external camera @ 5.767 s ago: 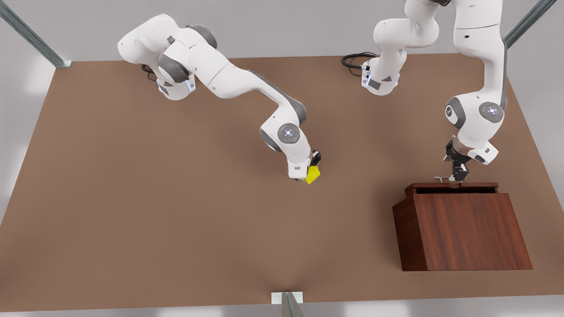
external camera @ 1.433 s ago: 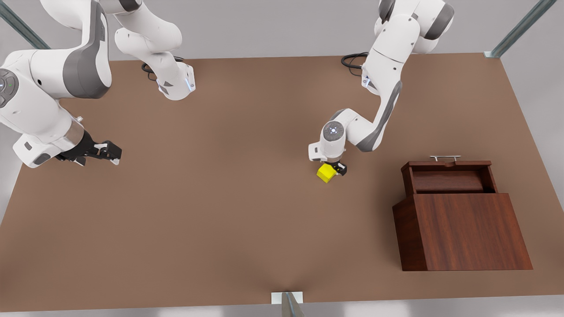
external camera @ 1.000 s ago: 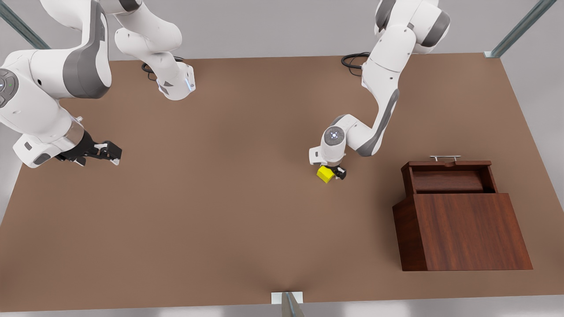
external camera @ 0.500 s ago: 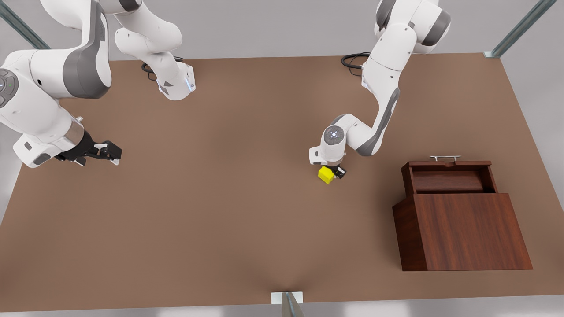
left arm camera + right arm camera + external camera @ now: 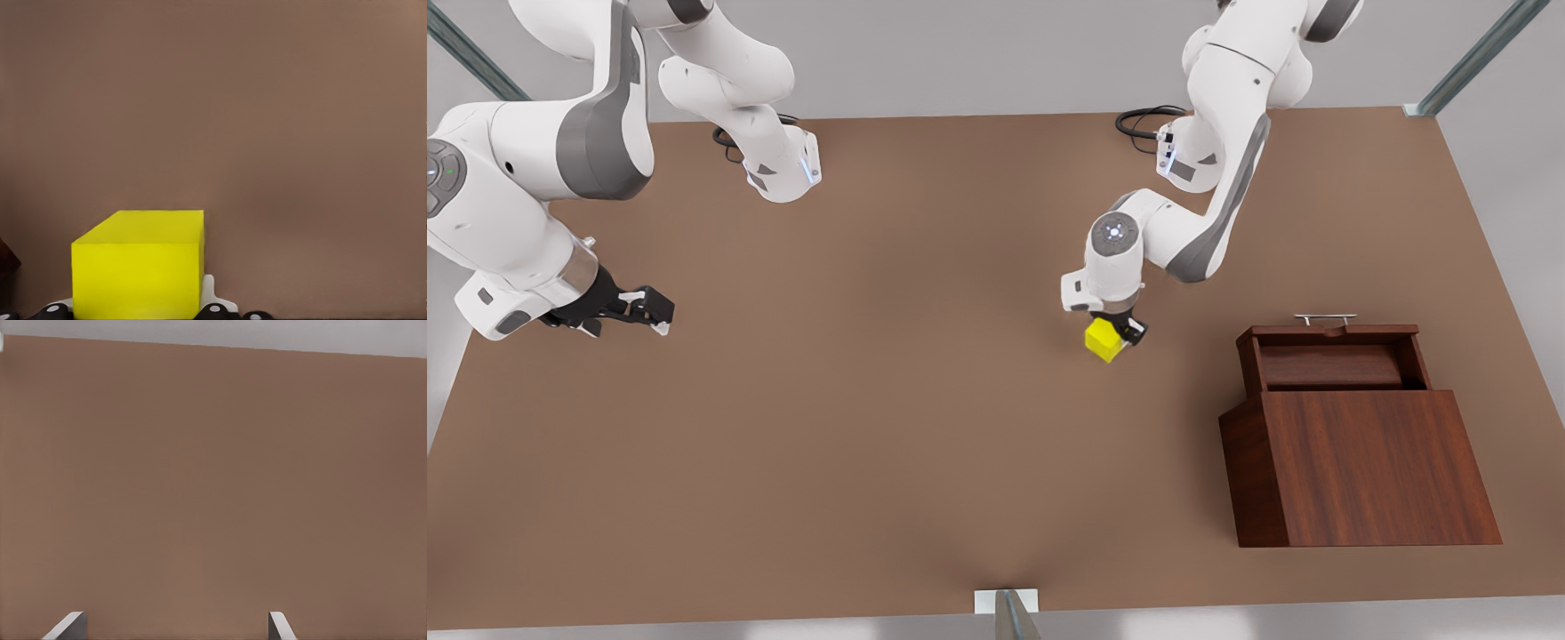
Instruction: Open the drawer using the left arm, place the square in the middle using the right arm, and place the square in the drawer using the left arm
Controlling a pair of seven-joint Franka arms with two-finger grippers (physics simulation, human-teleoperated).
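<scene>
The left gripper [image 5: 1113, 338], on the arm reaching in from the upper right of the front view, sits right of centre in that frame. Its jaws are clamped on the yellow cube [image 5: 1104, 340], which shows below the white wrist with one black finger [image 5: 1129, 333] visible on the side toward the front view's right. In the left wrist view the yellow cube [image 5: 138, 263] is close against the camera, its near face lit and its upper face slightly darker, with brown tabletop [image 5: 280, 120] beyond it. Whether the cube is clear of the tabletop [image 5: 854, 427] or resting on it cannot be settled from the front view; a small gap is likely.

The wooden cabinet [image 5: 1360, 467] stands in the lower right of the front view, well apart from the cube. Its drawer [image 5: 1331, 360] is pulled out toward the upper edge of the frame, the interior exposed, with the silver bar handle [image 5: 1325, 317] at its far end.

The right gripper [image 5: 645, 308] is at the left edge of the front view, pointing toward the front view's right above bare tabletop; this arm waits. The right wrist view shows two pale fingertips [image 5: 67, 627] set wide apart, nothing between them.

A black cable [image 5: 1143, 120] loops beside the base of the arm at upper right.
</scene>
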